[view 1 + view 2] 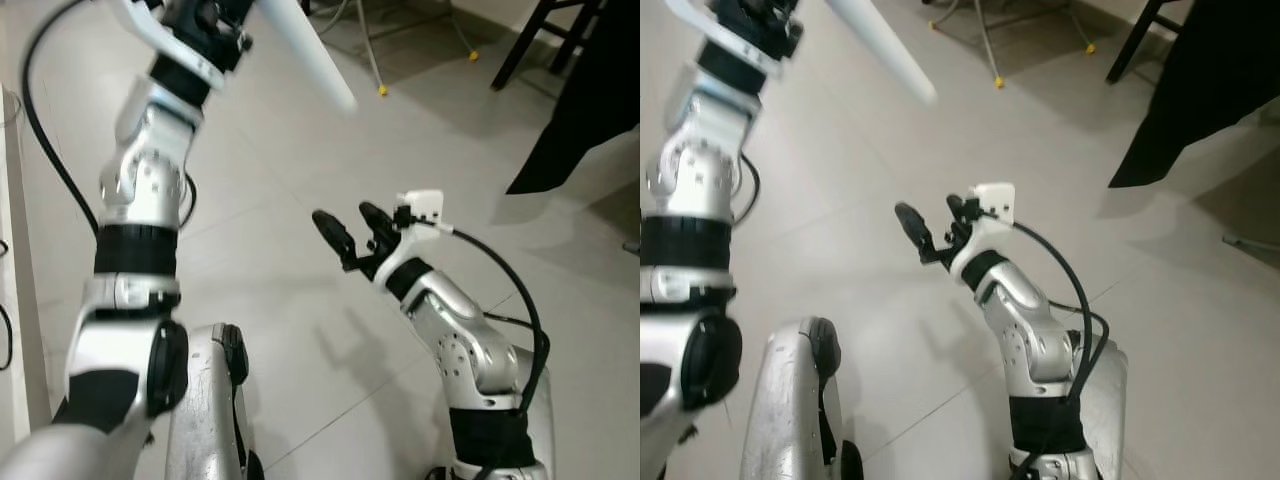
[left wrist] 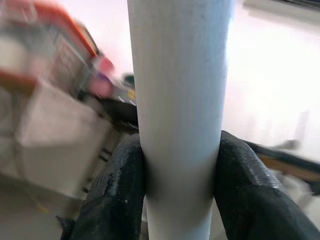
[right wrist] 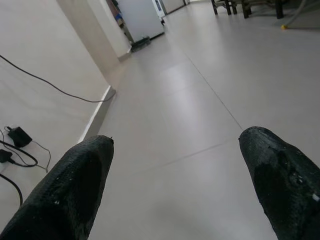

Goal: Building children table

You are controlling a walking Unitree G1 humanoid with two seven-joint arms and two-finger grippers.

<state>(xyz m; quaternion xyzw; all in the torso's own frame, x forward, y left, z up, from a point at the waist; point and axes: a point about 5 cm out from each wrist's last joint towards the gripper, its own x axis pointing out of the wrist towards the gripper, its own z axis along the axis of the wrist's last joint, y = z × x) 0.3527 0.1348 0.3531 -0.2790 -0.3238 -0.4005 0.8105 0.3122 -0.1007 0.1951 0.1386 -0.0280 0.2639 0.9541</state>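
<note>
Home interior, open room w/ hallway – domestic setting.

Pale large-format floor tiles (image 1: 300,180) w/ thin grout lines throughout. Dark wooden chair legs (image 1: 540,40) at 1 o'clock, black cloth (image 1: 590,110) hanging beside them at 2 o'clock. Thin metal stand legs w/ yellow foot caps (image 1: 381,91) at 12 o'clock. Right wrist view: long tiled corridor, cream wall w/ white skirting board (image 3: 97,115), loose black cable (image 3: 45,82) trailing down wall, plug adapter (image 3: 17,135) on wall, white door (image 3: 140,17) at far end, more dark furniture legs (image 3: 245,6). Left wrist view: blurred shelving w/ colourful household items (image 2: 60,65); details not readable.
</note>
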